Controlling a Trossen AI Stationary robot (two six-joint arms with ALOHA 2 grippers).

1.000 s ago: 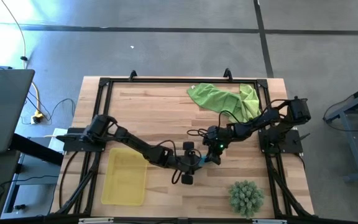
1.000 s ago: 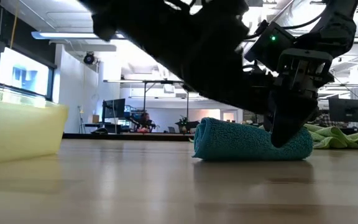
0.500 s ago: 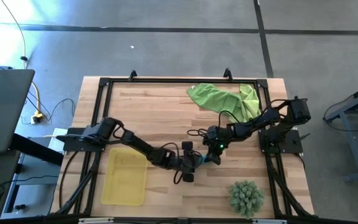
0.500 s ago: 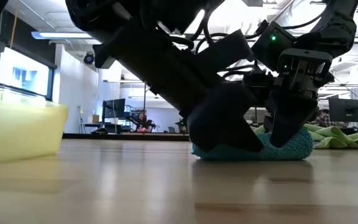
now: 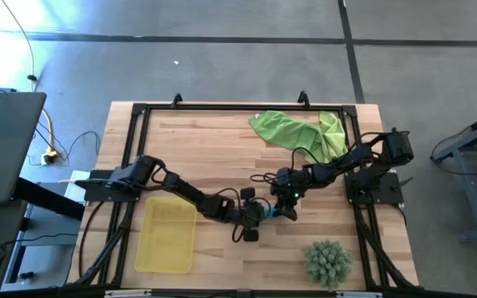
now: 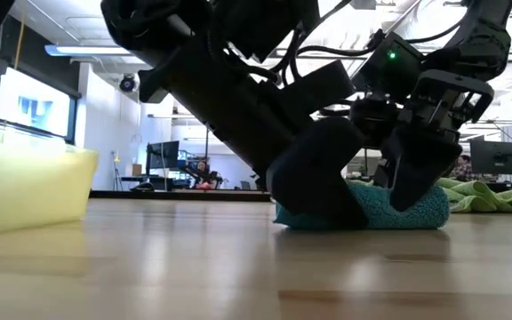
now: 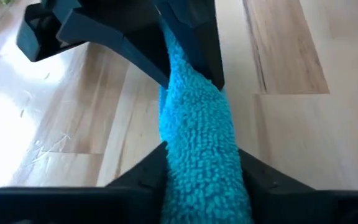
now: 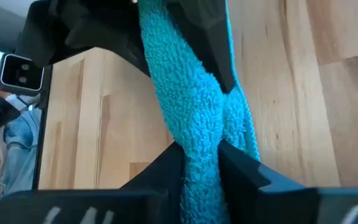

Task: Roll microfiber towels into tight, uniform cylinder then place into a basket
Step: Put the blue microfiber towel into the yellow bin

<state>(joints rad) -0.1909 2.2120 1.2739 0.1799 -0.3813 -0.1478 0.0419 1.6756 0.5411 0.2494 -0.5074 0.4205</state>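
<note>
Teal towel (image 6: 389, 209) rolled into a short cylinder, lying on the surface (image 5: 222, 157) at centre frame in the high view, just right of the yellow basket (image 5: 166, 236) at lower left. Left end effector (image 7: 201, 171) pinching one end of the roll, fingers pressed into the pile on both sides; right end effector (image 8: 201, 158) pinching the other end the same way. Two lime green towels (image 5: 301, 132) heaped unrolled at the upper right, well apart.

Likely trouble from here:
- Uneven lift or pull between the two grips, stretching the roll lengthwise and loosening the wraps.
- Early release at one end, leaving the soft cylinder to sag and unfurl from the free end.
- Loops of the pile catching on a finger on release, dragging the outer layer open.
- Low carry toward the basket, snagging the roll on the near wall.
</note>
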